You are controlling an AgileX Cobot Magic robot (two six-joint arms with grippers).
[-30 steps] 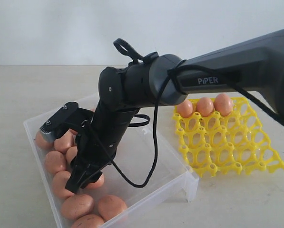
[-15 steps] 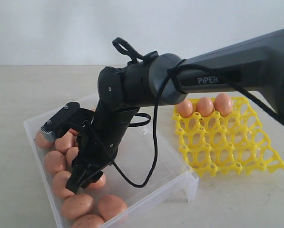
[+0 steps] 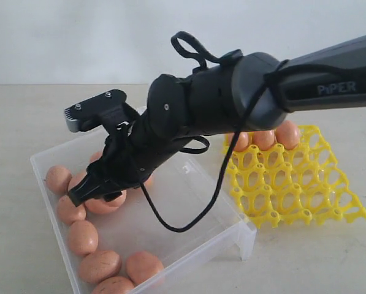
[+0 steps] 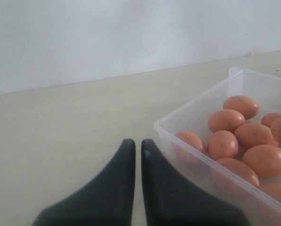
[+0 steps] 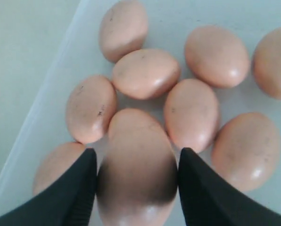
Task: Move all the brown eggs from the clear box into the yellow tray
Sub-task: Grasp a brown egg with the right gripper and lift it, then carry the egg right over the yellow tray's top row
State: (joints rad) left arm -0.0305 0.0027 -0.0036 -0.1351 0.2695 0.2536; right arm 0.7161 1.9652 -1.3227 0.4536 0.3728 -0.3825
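My right gripper hangs low over the left part of the clear box, shut on one brown egg that fills the gap between both black fingers. Several more brown eggs lie loose on the box floor beneath and along its left wall. The yellow tray sits to the right of the box with three eggs in its far row, partly hidden by the arm. My left gripper is shut and empty above the table just outside the box wall.
The right arm's dark forearm and a loose black cable span the space between box and tray. The box's near right corner stands close to the tray's edge. Pale tabletop surrounds both.
The right gripper has lifted and swung back from the egg pile, carrying one egg up off the others. The wrist now sits higher and further right.
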